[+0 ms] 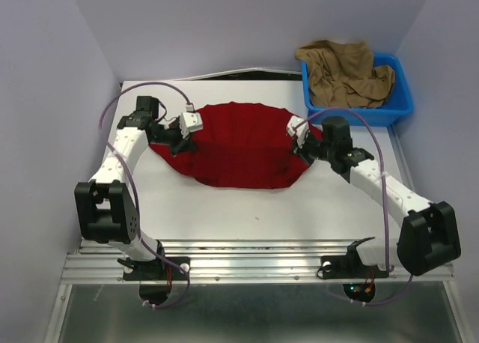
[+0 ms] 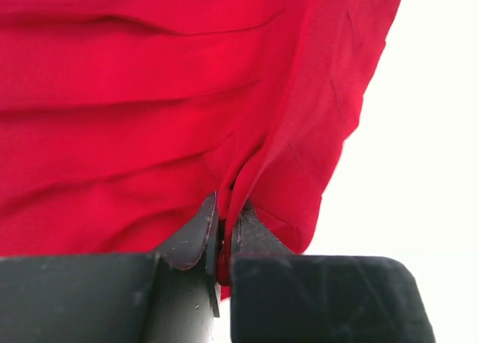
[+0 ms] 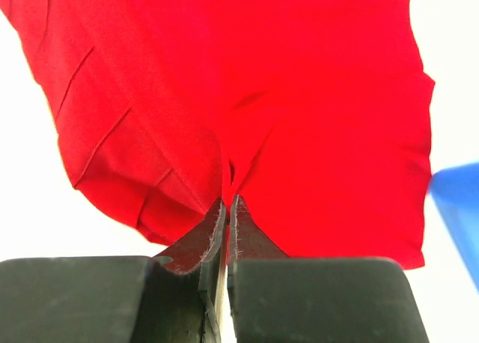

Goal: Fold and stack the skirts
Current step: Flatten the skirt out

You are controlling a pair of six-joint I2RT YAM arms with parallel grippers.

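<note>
The deep red skirt hangs spread between my grippers above the white table, wider than it is deep. My left gripper is shut on its left edge; in the left wrist view a fold of red skirt is pinched between the jaws of the left gripper. My right gripper is shut on the right edge, and the right wrist view shows the red skirt bunched into the right gripper. The tan-brown skirt lies crumpled in the blue bin.
The blue bin stands at the table's far right corner, just behind my right arm; its edge shows in the right wrist view. Pale walls enclose the table on the left, back and right. A metal rail runs along the near edge.
</note>
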